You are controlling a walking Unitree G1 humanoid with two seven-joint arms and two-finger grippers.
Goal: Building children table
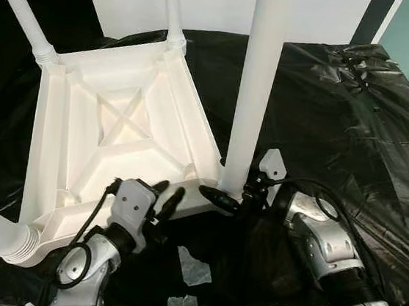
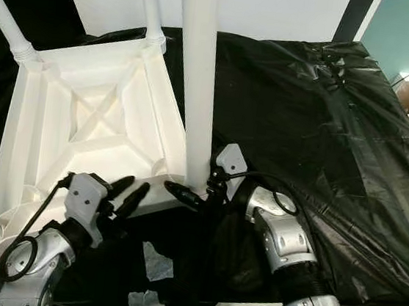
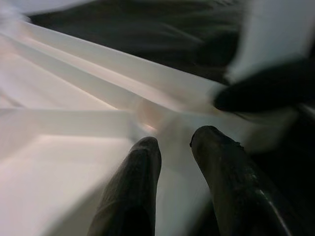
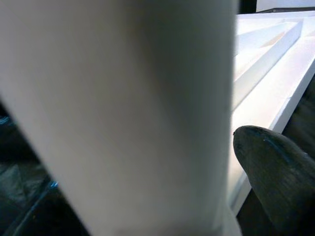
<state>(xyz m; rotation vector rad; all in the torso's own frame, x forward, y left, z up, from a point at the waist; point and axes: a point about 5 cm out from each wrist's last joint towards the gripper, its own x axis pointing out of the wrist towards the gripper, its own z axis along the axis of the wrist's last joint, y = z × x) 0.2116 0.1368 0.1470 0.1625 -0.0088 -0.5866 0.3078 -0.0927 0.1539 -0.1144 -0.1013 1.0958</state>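
**A:** The white tabletop [image 1: 118, 132] lies upside down on the black sheeting [image 1: 341, 117], ribs up. Legs already stand in its two far corners and lie out from the near-left corner. Your right gripper [image 1: 231, 195] is clenched round the foot of the fourth leg [image 1: 256, 85], which stands upright at the near-right corner, right at its socket.

**B:** And my left?

**A:** The left gripper [image 1: 168, 195] sits at the tabletop's near edge, just beside that same corner. Its fingers [image 3: 133, 191] are parted and grasping nothing, tips resting on or just over the rim.

**B:** So how do I seat the leg well?

**A:** As I judge it, keep the leg plumb over the socket and press the left gripper down on the rim so the tabletop can't slide on that slick sheeting. Then push or turn the leg straight down. If it tilts, it will likely bind.

**B:** What do the wrist views add?

**A:** The right wrist view shows the leg close against one finger [image 4: 275, 162], with the rib channels running off behind it. The left wrist view shows the gap between the left fingers and the ribs meeting near the corner. The head views alone give the leg's upright stance and all four corners.
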